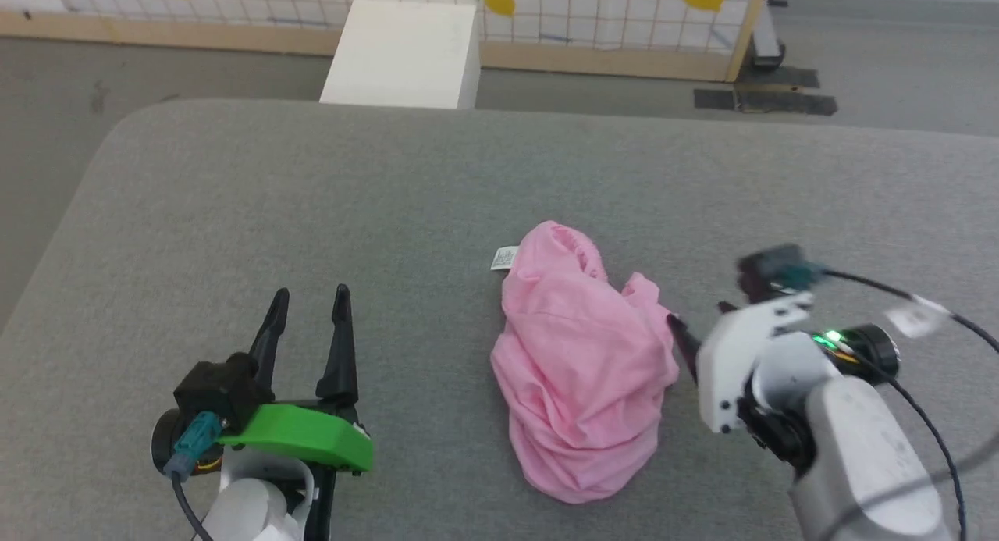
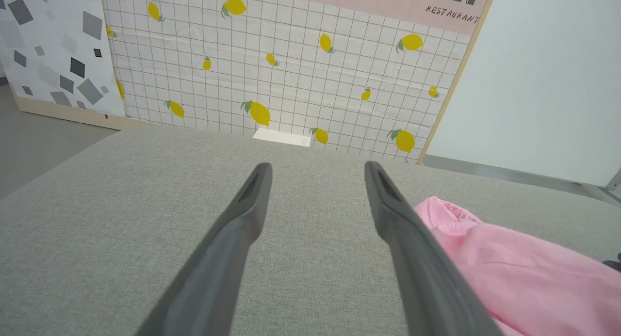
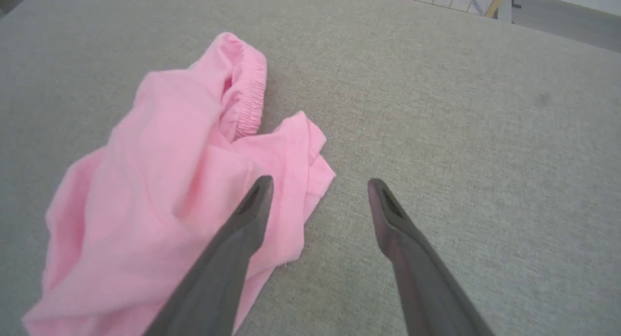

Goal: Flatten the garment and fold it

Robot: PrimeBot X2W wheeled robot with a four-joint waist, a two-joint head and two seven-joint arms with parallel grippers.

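The light-pink garment (image 1: pixel 581 361) lies crumpled in a heap on the grey padded surface (image 1: pixel 312 197), with a small white tag (image 1: pixel 505 258) at its far left edge. My left gripper (image 1: pixel 311 293) is open to the garment's left, apart from it, with nothing between its fingers. In the left wrist view the gripper (image 2: pixel 316 167) stands over bare surface, with the garment (image 2: pixel 524 268) to its right. My right gripper (image 1: pixel 702 322) is open at the garment's right edge. In the right wrist view the gripper (image 3: pixel 320 182) has one finger over a hemmed corner of the garment (image 3: pixel 170 181) and the other over bare surface.
A white box (image 1: pixel 406 53) stands on the floor beyond the surface's far edge. Behind it is a tiled wall panel with lemons (image 2: pixel 291 69). The surface's rounded left corner drops to the grey floor (image 1: pixel 47 135). Black tape patches (image 1: pixel 765 100) mark the floor at far right.
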